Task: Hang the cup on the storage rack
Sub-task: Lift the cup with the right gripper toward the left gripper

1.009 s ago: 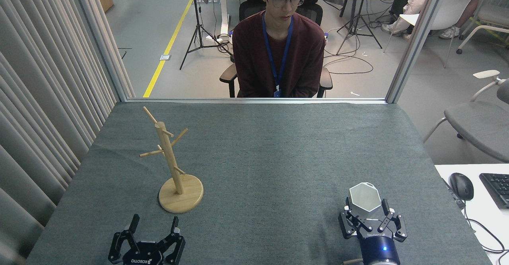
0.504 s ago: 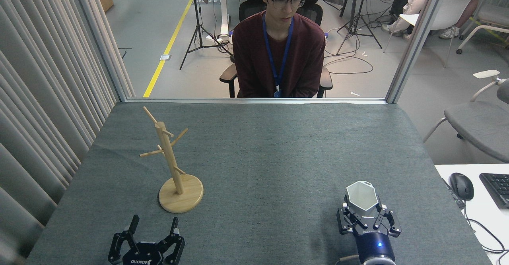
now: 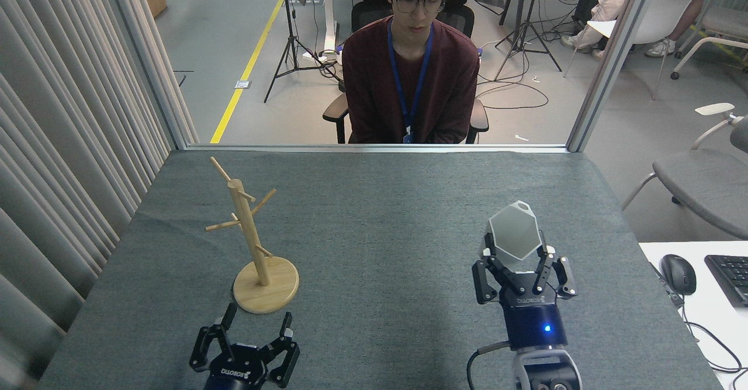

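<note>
The white faceted cup (image 3: 512,235) is held above the table at the right, its hexagonal mouth facing me and its small pierced tab at the top. My right gripper (image 3: 518,261) is shut on the cup's lower part. The storage rack (image 3: 252,244), a light wooden post with thin angled pegs on a round disc base, stands at the left of the table, well away from the cup. My left gripper (image 3: 254,334) is open at the front edge, just in front of the rack's base, with nothing between its fingers.
A person (image 3: 412,62) sits in a chair behind the table's far edge. Grey cloth covers the table (image 3: 380,220). Curtains (image 3: 64,144) run along the left side. A white desk with a mouse (image 3: 678,273) and a keyboard stands at the right.
My right gripper has closed on the cup, lifted it off the table and moved it up and slightly left. My left gripper has shifted right and forward toward the rack's base.
</note>
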`<move>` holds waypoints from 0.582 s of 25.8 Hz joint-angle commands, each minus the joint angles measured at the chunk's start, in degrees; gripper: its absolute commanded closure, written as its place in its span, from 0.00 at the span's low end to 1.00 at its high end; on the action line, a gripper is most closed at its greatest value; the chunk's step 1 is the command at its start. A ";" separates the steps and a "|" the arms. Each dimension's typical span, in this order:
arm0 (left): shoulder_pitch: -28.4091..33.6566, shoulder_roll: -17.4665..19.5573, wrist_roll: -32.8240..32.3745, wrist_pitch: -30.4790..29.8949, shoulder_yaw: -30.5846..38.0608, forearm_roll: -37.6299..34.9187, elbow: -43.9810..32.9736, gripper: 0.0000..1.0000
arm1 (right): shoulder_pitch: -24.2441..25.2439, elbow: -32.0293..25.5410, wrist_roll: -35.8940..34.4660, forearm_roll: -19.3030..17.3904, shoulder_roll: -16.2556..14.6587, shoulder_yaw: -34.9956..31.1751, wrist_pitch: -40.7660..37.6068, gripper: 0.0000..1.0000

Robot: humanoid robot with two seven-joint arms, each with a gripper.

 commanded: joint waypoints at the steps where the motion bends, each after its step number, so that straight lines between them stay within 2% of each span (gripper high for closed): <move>1: -2.38 0.12 -0.03 -0.38 -6.02 -2.94 1.38 0.00 | 0.36 -4.62 0.15 1.36 1.43 6.49 -1.17 0.39; 5: -7.21 -0.41 -0.21 -0.12 -11.91 -12.52 5.51 0.00 | 2.56 -4.62 0.06 6.11 3.63 11.32 -1.17 0.39; 9: -7.92 -1.38 -0.65 0.14 -14.02 -13.14 6.04 0.00 | 6.34 -5.06 -0.47 10.42 6.62 14.31 -1.35 0.39; 15: -7.92 -1.38 -0.74 -0.38 -14.90 -13.14 5.51 0.00 | 9.94 -5.67 -1.79 12.18 7.58 16.51 -1.35 0.38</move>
